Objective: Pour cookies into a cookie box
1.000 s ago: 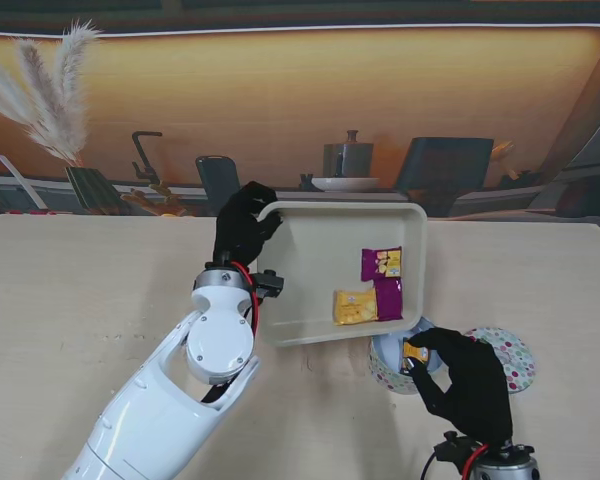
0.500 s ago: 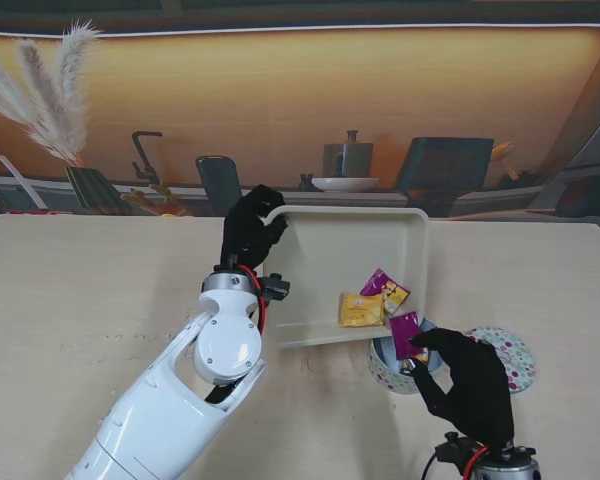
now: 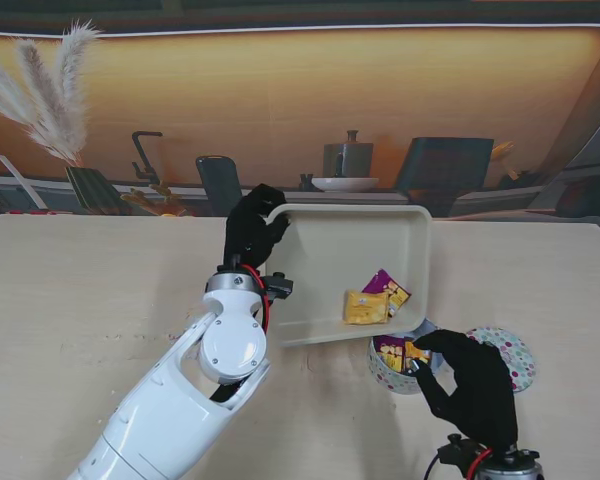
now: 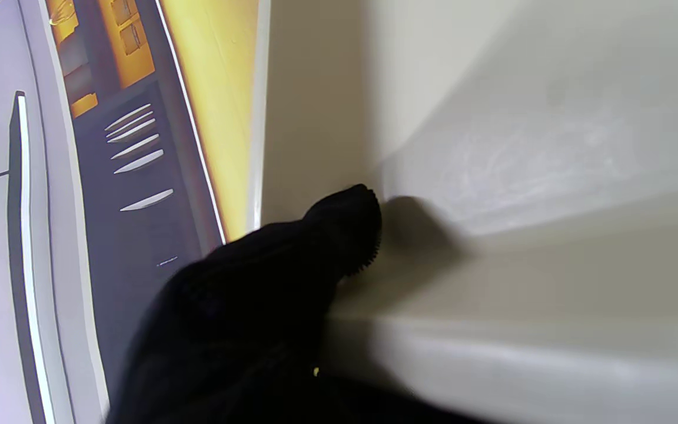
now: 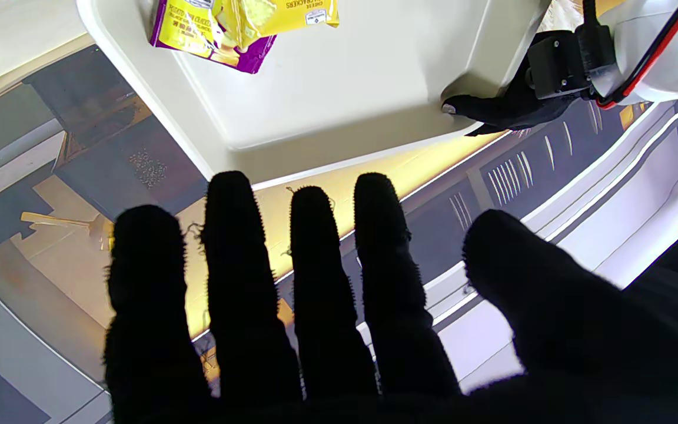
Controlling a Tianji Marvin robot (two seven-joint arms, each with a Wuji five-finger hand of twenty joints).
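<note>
The stand's view shows the left hand (image 3: 252, 228) clamped on the far left corner of a cream tray (image 3: 320, 250), tilting it so its near right corner hangs lowest, just over the round cookie box (image 3: 392, 362) that sits near the worktop's (image 3: 80, 300) near edge, right of centre. The tilt is presumably there to let the packets slide toward that corner: a yellow cookie packet (image 3: 361, 307) and a purple cookie packet (image 3: 388, 288) lie bunched against the tray's low side, not yet out, while packets (image 3: 392, 351) already show inside the box. The right hand (image 3: 467, 377) hovers above the box's right side. A patterned lid (image 3: 510, 352) lies flat just right of the box, partly behind that hand. In the left wrist view a black fingertip (image 4: 348, 227) presses on the tray's pale wall and the rim blurs across the picture, so the clamp is seen only in part. The right wrist view has the four fingers (image 5: 309, 277) held straight, close side by side; the box itself is hidden there. How many packets lie in the box is hard to make out, since the hand and the tray corner cover part of its opening.
</note>
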